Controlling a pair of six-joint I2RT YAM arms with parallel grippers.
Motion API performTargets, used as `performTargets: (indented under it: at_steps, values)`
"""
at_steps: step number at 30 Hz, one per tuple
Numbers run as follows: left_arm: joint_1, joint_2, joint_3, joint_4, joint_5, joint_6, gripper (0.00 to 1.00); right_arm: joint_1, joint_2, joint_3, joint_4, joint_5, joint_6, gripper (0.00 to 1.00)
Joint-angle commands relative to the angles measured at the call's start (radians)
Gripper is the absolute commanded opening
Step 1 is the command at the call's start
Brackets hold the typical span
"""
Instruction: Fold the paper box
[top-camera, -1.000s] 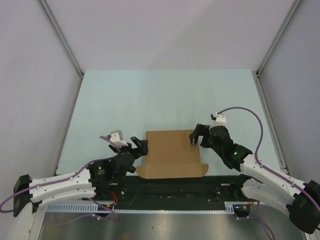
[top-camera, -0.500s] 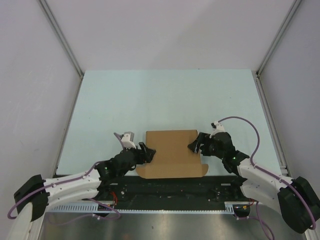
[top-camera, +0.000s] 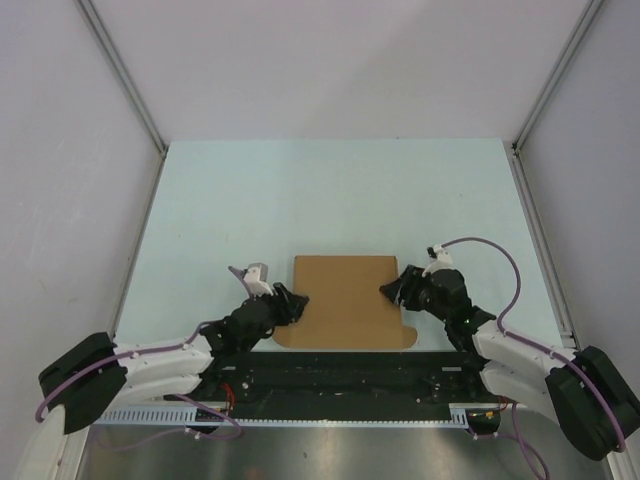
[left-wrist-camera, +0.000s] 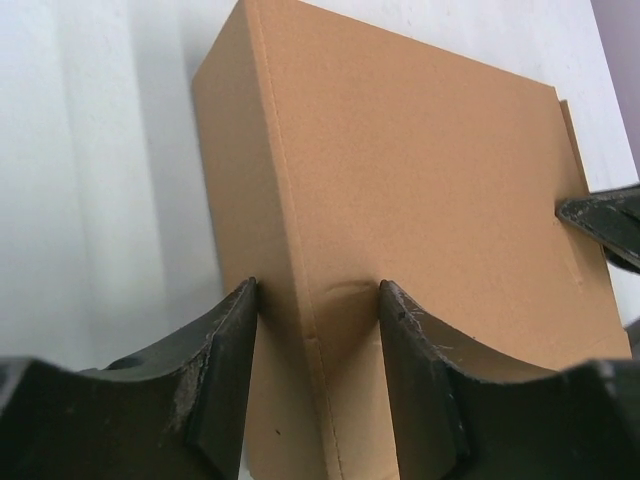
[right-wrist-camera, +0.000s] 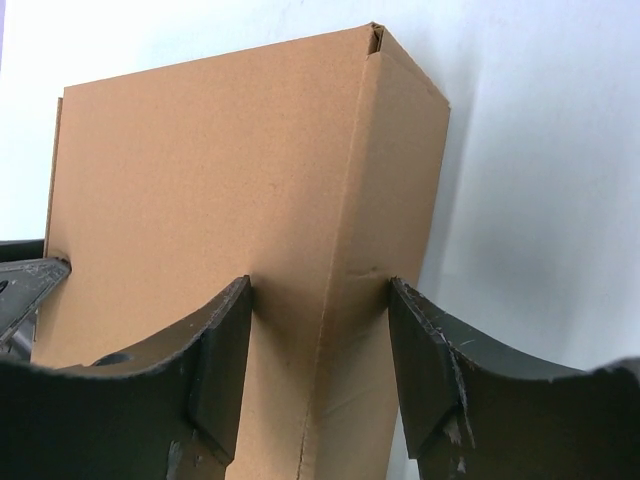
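My left pincer was roughly half open and pinched over the left side fold of the paper box, one finger on the outer wall and one on the top face. My right pincer had the opposite fold the same way, so the box sat on the table right between the two. My take: squeeze both sides evenly with the pads square on the creases, or the cardboard would probably dent or skew.
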Motion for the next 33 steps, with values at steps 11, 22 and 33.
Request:
performTargets:
  at_steps: [11,22,33]
  values:
    - [0.261,0.430,0.328,0.122,0.254,0.108,0.50,-0.080,0.510,0.252,0.157,-0.033,-0.026,0.49]
    - [0.335,0.496,0.401,0.092,0.263,0.139,0.45,-0.087,0.577,0.289,0.138,-0.009,-0.012,0.59]
    - [0.346,0.081,0.592,-0.218,-0.085,0.265,0.84,-0.201,0.175,0.554,-0.302,0.188,-0.128,0.99]
